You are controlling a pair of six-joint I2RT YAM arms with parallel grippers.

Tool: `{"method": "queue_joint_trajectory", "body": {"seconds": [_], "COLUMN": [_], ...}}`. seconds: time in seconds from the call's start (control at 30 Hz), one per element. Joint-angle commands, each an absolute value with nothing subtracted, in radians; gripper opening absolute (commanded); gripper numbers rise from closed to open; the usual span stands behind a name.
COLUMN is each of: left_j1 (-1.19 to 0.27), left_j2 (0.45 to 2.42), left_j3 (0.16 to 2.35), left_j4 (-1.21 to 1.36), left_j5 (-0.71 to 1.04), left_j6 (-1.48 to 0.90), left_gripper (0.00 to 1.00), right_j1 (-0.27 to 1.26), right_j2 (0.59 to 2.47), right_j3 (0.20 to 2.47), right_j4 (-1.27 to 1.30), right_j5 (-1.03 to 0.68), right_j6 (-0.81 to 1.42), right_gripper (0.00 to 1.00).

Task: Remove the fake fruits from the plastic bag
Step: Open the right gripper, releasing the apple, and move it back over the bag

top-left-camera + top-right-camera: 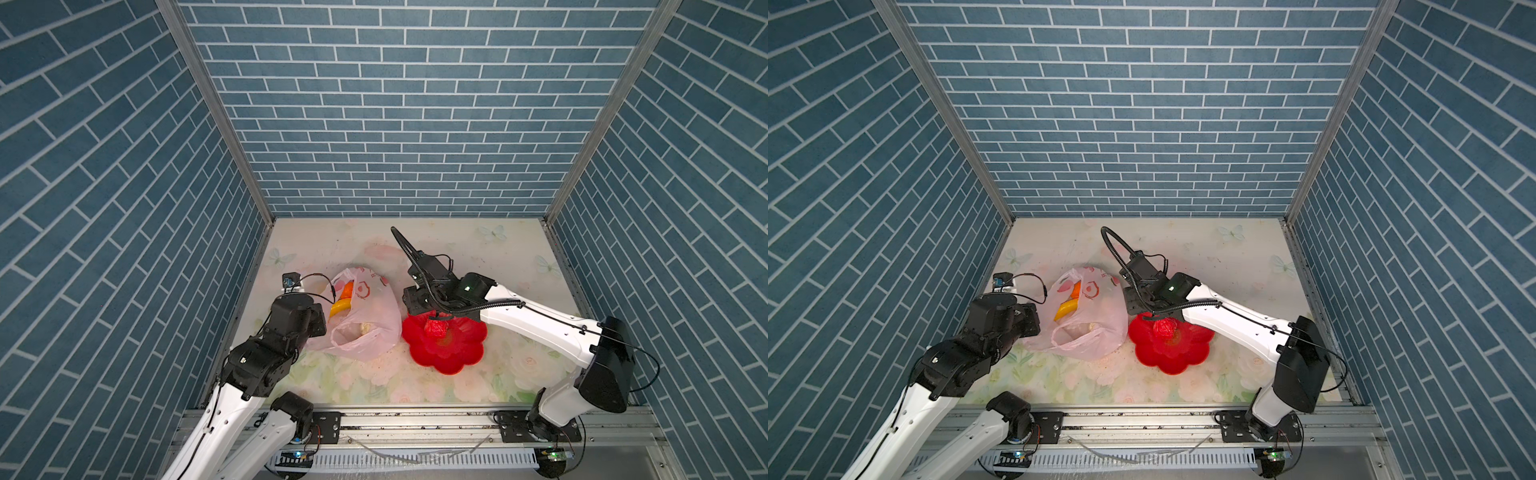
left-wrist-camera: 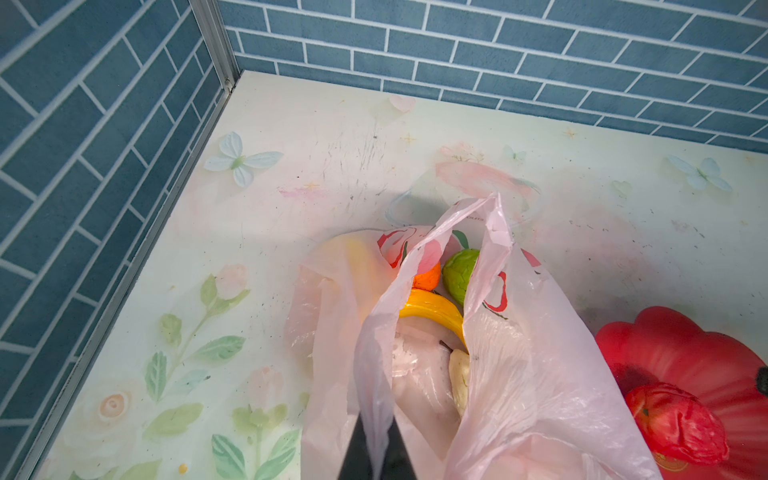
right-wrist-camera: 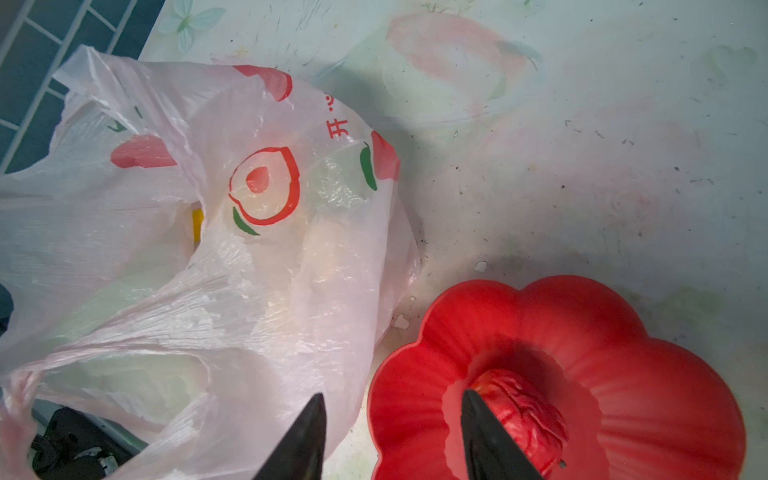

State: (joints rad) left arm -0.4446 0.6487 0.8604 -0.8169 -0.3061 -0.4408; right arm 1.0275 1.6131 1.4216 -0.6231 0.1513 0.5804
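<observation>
One red fruit [image 3: 523, 411] lies in the red dish [image 1: 465, 349], and the right tool [image 3: 392, 407] hangs over it, tips spread, holding nothing. The left tool [image 2: 376, 436] pinches the plastic bag [image 1: 365, 320] by its rim on the counter [image 1: 498, 257]. Next, I think, the right tool must reach into the bag's mouth for the banana [image 2: 432, 309], the orange one [image 2: 428, 277] or the green one [image 2: 459, 274].

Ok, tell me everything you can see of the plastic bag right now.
The plastic bag is thin, translucent pink film, crinkled, with red and green fruit prints and loop handles. It lies slumped on the floral table, close beside the red dish, mouth gaping. The left gripper is shut on one handle strip. Inside show a yellow banana, an orange fruit, a green one and a cream one.
</observation>
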Motion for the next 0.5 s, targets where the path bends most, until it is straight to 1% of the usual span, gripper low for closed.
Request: {"method": "queue_joint_trajectory", "body": {"seconds": [0.0,0.1,0.2,0.33,0.47], "left_j1": [-0.439,-0.44,-0.44,-0.44,-0.44], "left_j2": [0.644,0.644,0.599,0.581,0.586], "left_j3": [0.85,0.845,0.816,0.785,0.773], "left_j4": [-0.852,-0.866,-0.853,-0.812,-0.78], "left_j5": [-0.322,-0.335,-0.363,-0.386,-0.368], "left_j6": [-0.464,-0.491,-0.531,-0.564,-0.577], "left_gripper": [0.07,0.07,0.07,0.07,0.06], "right_j1": [1.072,1.096,1.11,1.127,1.136], "right_j2": [1.683,1.786,1.901,2.041,2.165], "right_j3": [1.591,1.749,1.877,1.983,2.081], "right_j4": [-0.642,-0.643,-0.643,-0.65,-0.666], "right_j5": [0.115,0.046,-0.056,-0.157,-0.23], "right_j6": [0.525,0.511,0.515,0.527,0.53], "right_gripper": [0.43,0.38,0.34,0.31,0.29]}}
